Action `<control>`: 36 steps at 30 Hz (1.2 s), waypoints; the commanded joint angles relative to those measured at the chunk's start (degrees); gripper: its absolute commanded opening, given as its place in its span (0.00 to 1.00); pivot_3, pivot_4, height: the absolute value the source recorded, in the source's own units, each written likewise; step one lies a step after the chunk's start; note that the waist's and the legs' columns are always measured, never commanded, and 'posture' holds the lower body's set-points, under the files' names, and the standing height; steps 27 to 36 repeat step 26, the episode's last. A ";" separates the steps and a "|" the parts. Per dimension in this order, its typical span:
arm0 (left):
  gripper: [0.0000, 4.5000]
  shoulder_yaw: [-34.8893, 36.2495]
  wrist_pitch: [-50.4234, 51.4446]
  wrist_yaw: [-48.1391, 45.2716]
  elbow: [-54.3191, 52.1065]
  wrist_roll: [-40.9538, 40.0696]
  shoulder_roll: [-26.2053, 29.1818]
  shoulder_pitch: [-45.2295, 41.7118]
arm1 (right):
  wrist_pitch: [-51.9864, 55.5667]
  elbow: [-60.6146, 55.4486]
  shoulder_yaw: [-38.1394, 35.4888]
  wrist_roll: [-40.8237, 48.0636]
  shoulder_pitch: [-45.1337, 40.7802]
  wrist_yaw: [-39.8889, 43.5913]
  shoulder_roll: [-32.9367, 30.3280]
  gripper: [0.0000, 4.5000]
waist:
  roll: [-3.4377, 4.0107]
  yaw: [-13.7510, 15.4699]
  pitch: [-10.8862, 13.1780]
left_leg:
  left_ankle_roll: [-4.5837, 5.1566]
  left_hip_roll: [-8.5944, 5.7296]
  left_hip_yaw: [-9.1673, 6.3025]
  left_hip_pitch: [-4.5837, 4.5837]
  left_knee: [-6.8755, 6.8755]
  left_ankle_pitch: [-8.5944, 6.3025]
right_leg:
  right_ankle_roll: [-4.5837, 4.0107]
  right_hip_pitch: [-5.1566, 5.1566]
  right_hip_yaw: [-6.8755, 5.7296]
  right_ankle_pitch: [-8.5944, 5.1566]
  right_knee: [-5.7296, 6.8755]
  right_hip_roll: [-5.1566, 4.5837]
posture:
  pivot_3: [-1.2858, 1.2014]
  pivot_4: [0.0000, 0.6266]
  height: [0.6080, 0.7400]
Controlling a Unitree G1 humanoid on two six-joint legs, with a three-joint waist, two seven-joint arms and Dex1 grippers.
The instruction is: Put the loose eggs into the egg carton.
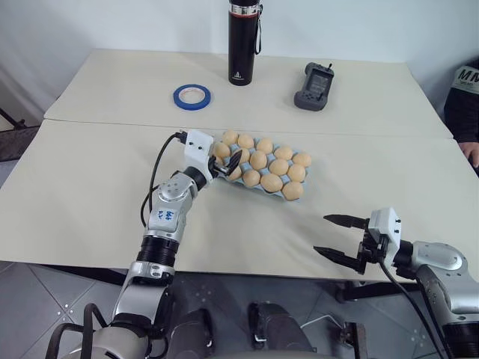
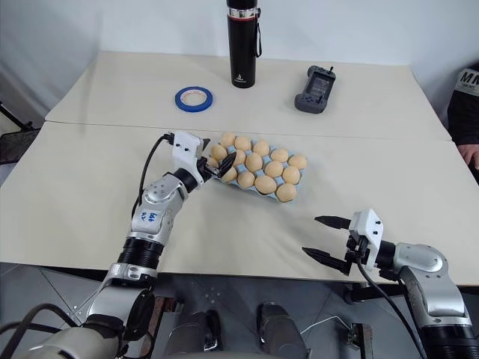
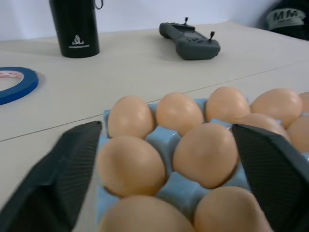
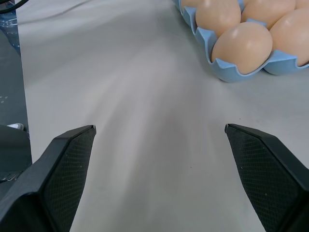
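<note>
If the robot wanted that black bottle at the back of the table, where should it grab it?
Probably around the plain middle of the black bottle, coming level from the front. It stands upright, tall and round, so the fingers could close on its two sides. The loop strap hangs down its right side, best avoided.

My head eyes look down over the table (image 1: 90, 194); both wrist cameras sit close, sharing the carton (image 4: 219, 72).

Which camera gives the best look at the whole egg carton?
The left eye view: the egg carton lies whole, every cup filled. The right eye view matches it. The left wrist view shows some near cups up close; the right wrist view shows one corner.
</note>
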 commanded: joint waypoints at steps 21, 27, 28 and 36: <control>0.99 8.05 5.46 -35.89 -21.48 -16.01 30.40 23.02 | 7.43 1.45 3.93 -0.34 -20.26 1.75 -0.73 1.00 | 0.07 -0.38 0.06 | -0.15 0.05 0.03 0.20 -0.12 -0.24 | -0.35 -0.04 0.00 -0.20 0.20 -0.06 | 0.52 0.24 1.00; 0.99 8.21 2.04 -38.45 -15.83 -16.13 31.59 20.32 | 6.48 3.68 4.50 -1.10 -22.42 2.79 -0.09 1.00 | 0.09 -0.32 0.07 | -0.07 0.07 0.03 0.11 -0.13 -0.38 | -0.42 -0.10 -0.02 -0.25 0.17 -0.10 | 0.52 0.24 1.00; 0.99 8.21 2.04 -38.45 -15.83 -16.13 31.59 20.32 | 6.48 3.68 4.50 -1.10 -22.42 2.79 -0.09 1.00 | 0.09 -0.32 0.07 | -0.07 0.07 0.03 0.11 -0.13 -0.38 | -0.42 -0.10 -0.02 -0.25 0.17 -0.10 | 0.52 0.24 1.00; 0.99 8.21 2.04 -38.45 -15.83 -16.13 31.59 20.32 | 6.48 3.68 4.50 -1.10 -22.42 2.79 -0.09 1.00 | 0.09 -0.32 0.07 | -0.07 0.07 0.03 0.11 -0.13 -0.38 | -0.42 -0.10 -0.02 -0.25 0.17 -0.10 | 0.52 0.24 1.00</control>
